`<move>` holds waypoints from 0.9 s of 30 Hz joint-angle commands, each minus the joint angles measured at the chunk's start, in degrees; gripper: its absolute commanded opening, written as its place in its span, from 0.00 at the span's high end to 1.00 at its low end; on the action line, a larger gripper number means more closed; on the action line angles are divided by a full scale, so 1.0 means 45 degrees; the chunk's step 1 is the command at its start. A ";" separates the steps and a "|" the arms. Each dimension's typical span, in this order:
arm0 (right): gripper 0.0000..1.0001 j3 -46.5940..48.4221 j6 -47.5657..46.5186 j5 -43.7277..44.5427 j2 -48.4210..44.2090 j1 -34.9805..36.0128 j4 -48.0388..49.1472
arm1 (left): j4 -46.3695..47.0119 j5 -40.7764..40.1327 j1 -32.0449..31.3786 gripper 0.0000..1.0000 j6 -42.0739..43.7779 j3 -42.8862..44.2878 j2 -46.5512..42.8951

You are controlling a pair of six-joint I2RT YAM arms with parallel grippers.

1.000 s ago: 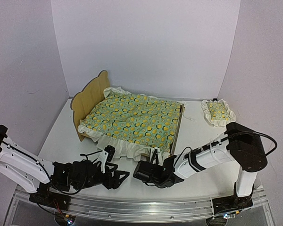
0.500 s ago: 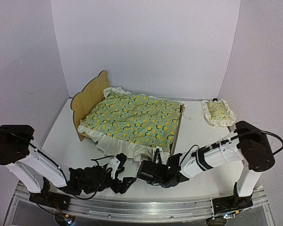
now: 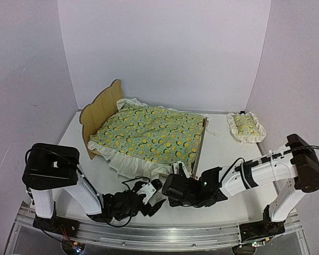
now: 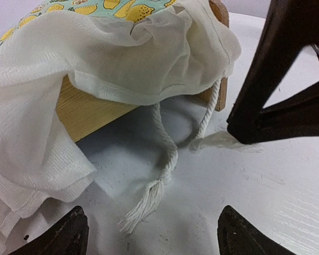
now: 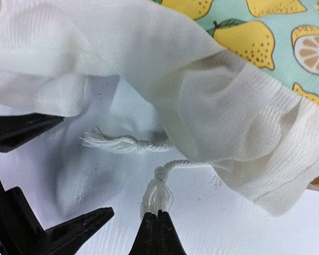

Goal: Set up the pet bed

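Right fingers [image 5: 151, 238] pinched together on a frayed cord [image 5: 158, 191] end, just off the pet bed [image 3: 102, 109] foot corner. Left fingers [image 4: 69, 236] spread wide, facing that corner. Bed stretches lengthwise across in front of both; right sits nearer.

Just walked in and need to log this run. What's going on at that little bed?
Both arms are low at the near foot corner of the pet bed, which is covered by the lemon-print blanket. The right gripper is shut on the frayed end of one white cord. The left gripper is open, facing the second cord. The matching pillow lies right of the bed.
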 commanded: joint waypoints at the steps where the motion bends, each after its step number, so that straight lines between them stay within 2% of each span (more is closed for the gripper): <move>1: 1.00 -0.0276 -0.0240 -0.0291 -0.0664 0.0064 0.0385 | 0.0445 0.1169 0.0609 0.15 0.0770 0.0484 0.0034; 5: 1.00 -0.0459 -0.0301 -0.0383 -0.1313 0.0067 0.0424 | -0.1278 0.3364 0.1422 0.21 0.0137 0.1107 0.0262; 13: 1.00 -0.0383 -0.0936 -0.0551 -0.2870 0.0064 0.0425 | -0.2663 0.4114 0.1463 0.43 -0.0411 0.1642 0.0462; 15: 1.00 -0.0316 -0.1092 -0.0503 -0.3144 0.0064 0.0425 | -0.2959 0.4221 0.1456 0.52 -0.0547 0.1705 0.0383; 22: 1.00 -0.0097 -0.1482 -0.0518 -0.3744 0.0064 0.0425 | -0.3336 0.4276 0.0964 0.98 -0.0526 0.1540 -0.0561; 27: 1.00 -0.0042 -0.1545 -0.0759 -0.3760 0.0035 0.0946 | -0.3286 0.4339 -0.0222 1.00 -0.1010 0.1516 -0.1515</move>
